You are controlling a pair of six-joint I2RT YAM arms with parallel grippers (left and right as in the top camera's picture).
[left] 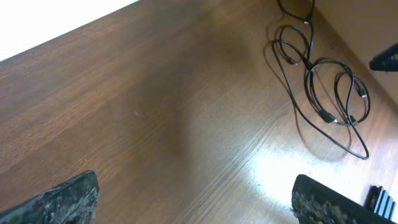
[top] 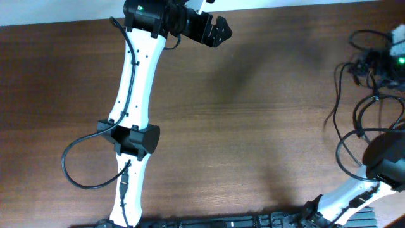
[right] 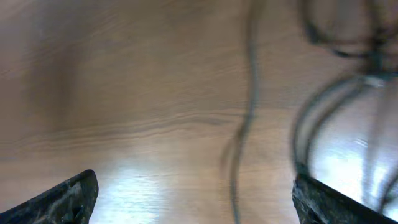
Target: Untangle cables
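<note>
The cables point(top: 364, 120) lie in a loose tangle at the far right edge of the table point(top: 253, 114), a bundle of thin black loops running from the upper right corner down toward the right arm's base. In the left wrist view the same cables point(left: 323, 99) show as several overlapping loops with small plug ends, strung along a line that runs away from that camera, up and to the left.

The right tool point(right: 193, 199) is much the nearer. Its wrist view, though blurred, shows cable strands point(right: 249, 93) directly ahead of the fingers, one long strand running roughly straight away from it and more loops off to its right. Both fingertips sit at the far corners of that view with a cable strand on the table between them, so this tool is spread wide and holds nothing.

The left tool point(top: 212, 28) hangs near the top edge of the table, well apart from the tangle, which lies off to its right across a broad stretch of bare wood. In its own view the left tool point(left: 193, 199) is likewise spread wide and empty.

My judgement is that the next move belongs to the right arm: the strand in front of it lies lengthwise to its approach, so the wrist probably needs no turning for the fingers to straddle it.
</note>
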